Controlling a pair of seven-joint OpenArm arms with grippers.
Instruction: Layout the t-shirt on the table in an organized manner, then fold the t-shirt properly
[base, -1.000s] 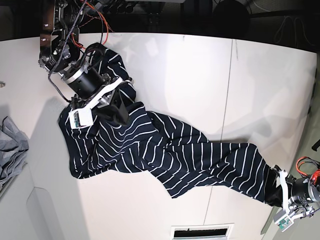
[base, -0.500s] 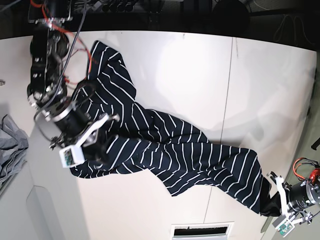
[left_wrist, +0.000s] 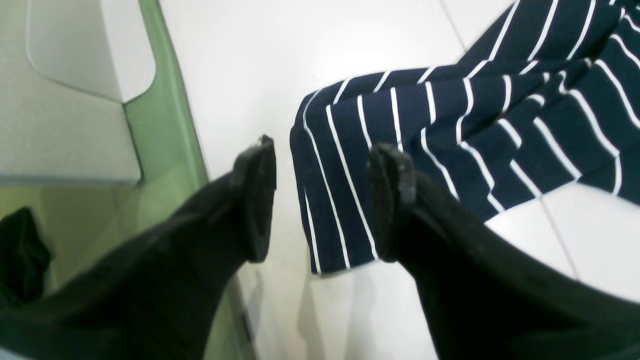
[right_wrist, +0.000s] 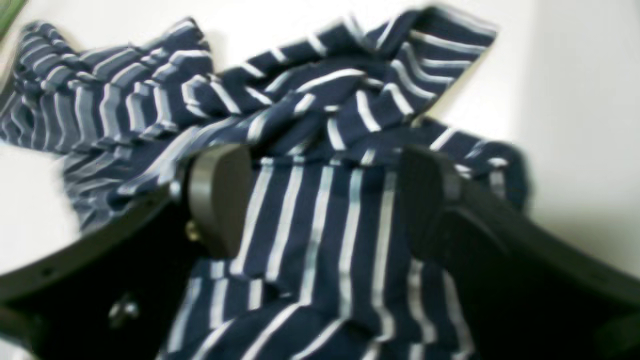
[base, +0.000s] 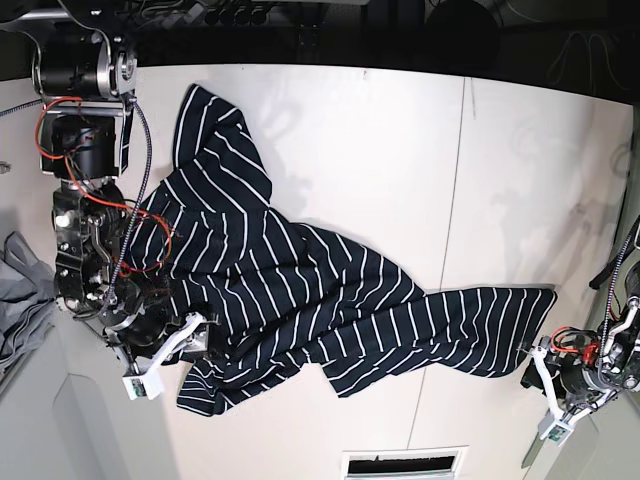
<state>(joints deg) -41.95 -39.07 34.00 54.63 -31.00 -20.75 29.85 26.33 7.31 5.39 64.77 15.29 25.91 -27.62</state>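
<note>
T-shirt (right_wrist: 320, 240) spans between open right end effector (right_wrist: 320, 200) jaws.

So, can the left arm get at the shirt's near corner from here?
Probably yes: the left gripper is open, its fingers straddling the t-shirt edge on the table, nothing between.

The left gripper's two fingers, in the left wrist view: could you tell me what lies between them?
The striped t-shirt's edge and bare white table lie between the left gripper's fingers, which stand apart without clamping it.
</note>
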